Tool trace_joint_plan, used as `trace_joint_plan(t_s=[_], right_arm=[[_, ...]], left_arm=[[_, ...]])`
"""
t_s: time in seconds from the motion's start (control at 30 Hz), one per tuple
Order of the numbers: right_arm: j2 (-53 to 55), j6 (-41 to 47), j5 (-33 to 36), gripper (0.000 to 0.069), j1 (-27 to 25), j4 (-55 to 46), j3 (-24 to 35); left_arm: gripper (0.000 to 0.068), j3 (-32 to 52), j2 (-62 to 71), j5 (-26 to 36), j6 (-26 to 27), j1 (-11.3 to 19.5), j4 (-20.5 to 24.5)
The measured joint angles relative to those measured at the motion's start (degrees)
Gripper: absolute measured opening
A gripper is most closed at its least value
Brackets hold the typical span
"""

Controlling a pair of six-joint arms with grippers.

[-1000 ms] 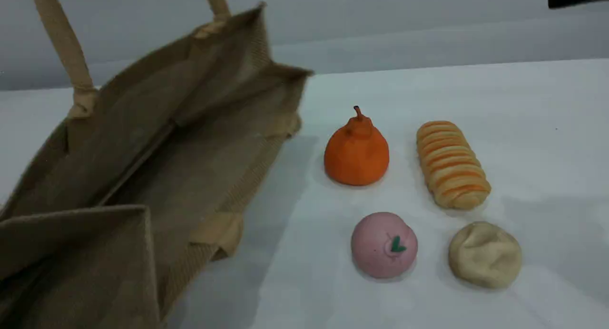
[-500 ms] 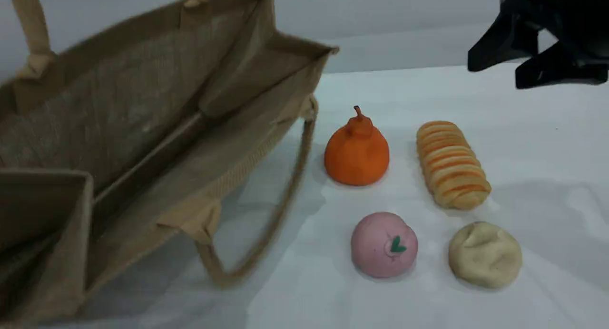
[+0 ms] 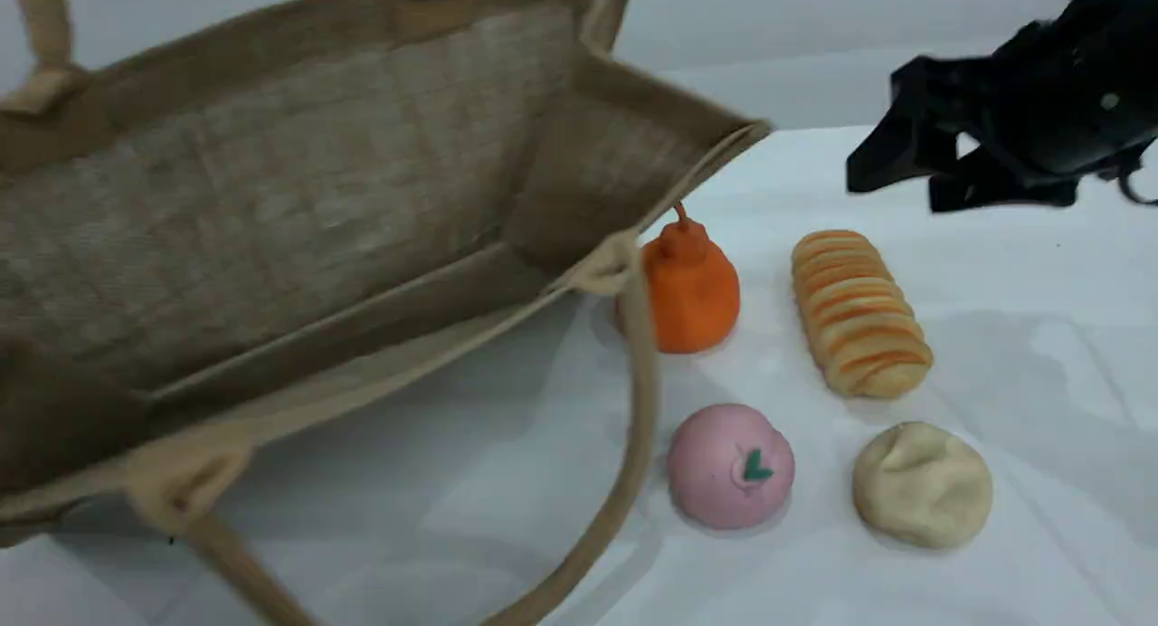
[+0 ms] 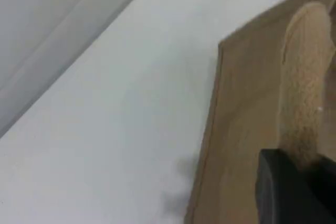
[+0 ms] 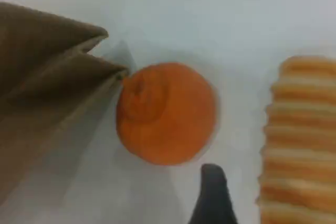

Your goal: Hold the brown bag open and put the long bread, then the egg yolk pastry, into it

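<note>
The brown bag (image 3: 298,201) fills the left of the scene view, tipped with its open mouth toward the camera and one beige handle (image 3: 633,409) hanging loose in front. In the left wrist view my left gripper (image 4: 296,184) is shut on the other beige handle (image 4: 307,77). The long bread (image 3: 859,314) lies right of centre, with the egg yolk pastry (image 3: 921,484) in front of it. My right gripper (image 3: 896,190) hangs open above and behind the bread, empty. Its wrist view shows the bread (image 5: 302,140) at the right edge.
An orange pear-shaped item (image 3: 695,287) stands left of the bread, partly behind the bag's corner, and shows directly under the right gripper's camera (image 5: 165,113). A pink ball with a green leaf mark (image 3: 731,465) sits beside the pastry. The white table (image 3: 1040,355) extends to the right.
The bag has risen and swung right, its mouth spreading wider until its corner overlaps the orange item. The right gripper came in from the top right and moved down and left.
</note>
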Motion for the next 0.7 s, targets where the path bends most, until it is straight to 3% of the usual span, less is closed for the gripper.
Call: trace_joint_plan(t_s=[0.5,0.7], right_arm=[[9.13,-2.65,-2.21,0.046,0.0,-0.07,-4.88],[12.05,-3.19,-5.53,0.046,0.0,0.0,-6.84]], left_arm=[[0.0092,0.05,0.64,-0.12,-6.17,0.0,-0.25],[0.0092,0.05,3.44,-0.12,-7.35,0.0,-3.39]])
